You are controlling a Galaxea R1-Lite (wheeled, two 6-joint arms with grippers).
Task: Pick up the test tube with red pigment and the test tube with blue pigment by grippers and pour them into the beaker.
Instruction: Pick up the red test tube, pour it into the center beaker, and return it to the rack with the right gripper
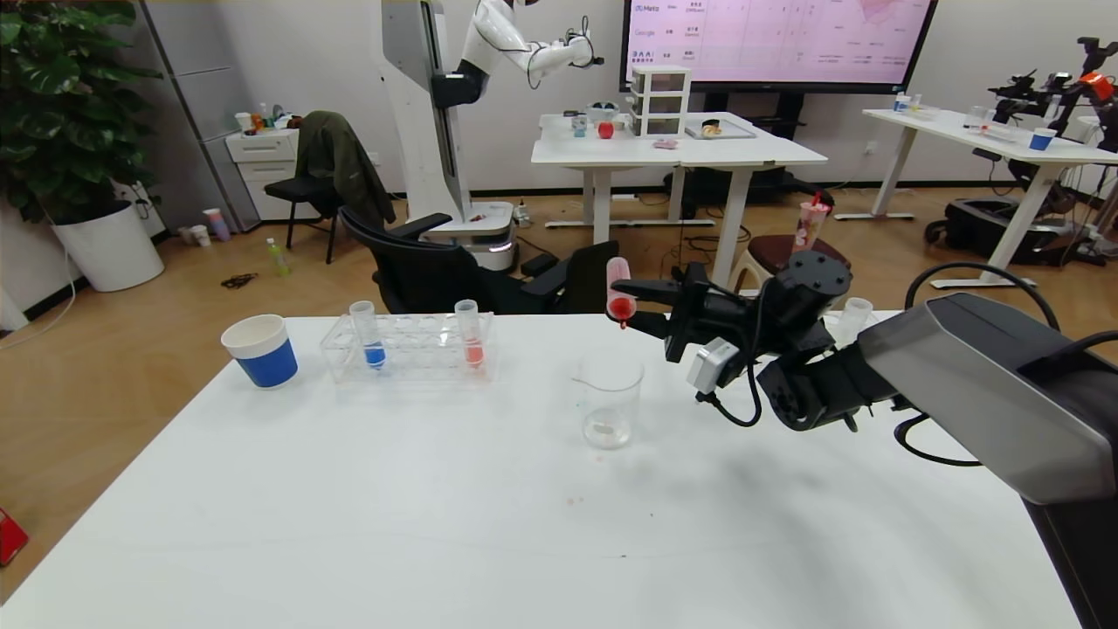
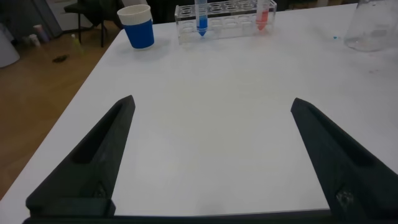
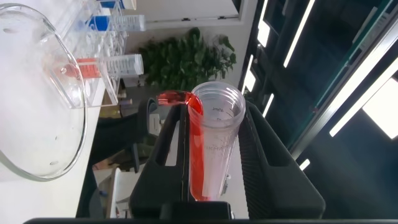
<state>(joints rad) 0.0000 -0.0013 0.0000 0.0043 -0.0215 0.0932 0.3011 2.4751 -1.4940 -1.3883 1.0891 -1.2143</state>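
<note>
Right pincer [image 1: 631, 305] clamping red-pigment tube [image 1: 618, 293], tipped above beaker [image 1: 609, 398]

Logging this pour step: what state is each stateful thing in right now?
Test tube with red pigment: upended over the beaker, held, red liquid at its mouth.
Beaker: upright, nearly empty.
Test tube with blue pigment: upright in the rack.
Right pincer: shut on the tube.
Left pincer: open, above the table.
Paper cup: upright.
</note>
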